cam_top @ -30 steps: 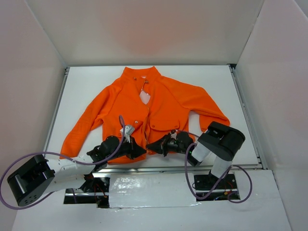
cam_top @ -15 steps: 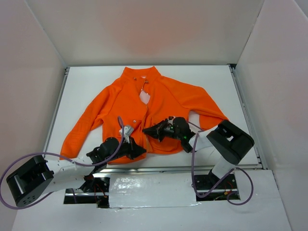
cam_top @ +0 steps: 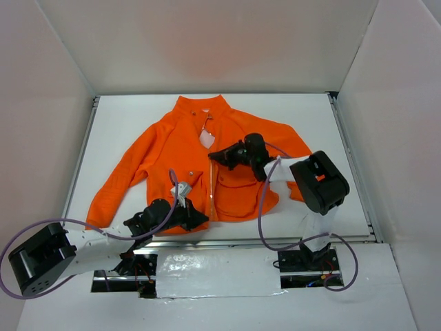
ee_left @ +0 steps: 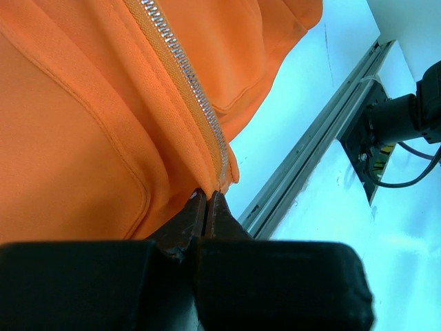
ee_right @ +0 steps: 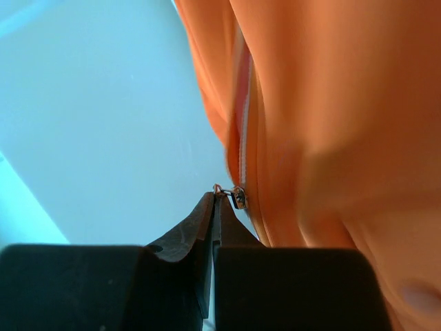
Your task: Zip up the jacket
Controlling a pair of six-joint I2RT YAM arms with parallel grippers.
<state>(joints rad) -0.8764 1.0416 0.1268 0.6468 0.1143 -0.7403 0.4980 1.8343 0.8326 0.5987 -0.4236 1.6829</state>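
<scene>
The jacket [cam_top: 172,148] lies flat, front up, mid-frame on the white counter [cam_top: 124,117], with its collar toward the top of the frame.

Handling, as judged: light, soft fleece that bunches and drags when pulled. Anchor the cloth while the zipper [cam_top: 210,196] is run. Take hold at the hem [ee_left: 224,176] beside the teeth, and at the zipper pull [ee_right: 236,197].

The left end effector [ee_left: 207,200] is clamped together on the hem at the zipper's lower end. The right end effector [ee_right: 215,198] is pinched together on the zipper pull at chest height, just below the open neck.
</scene>
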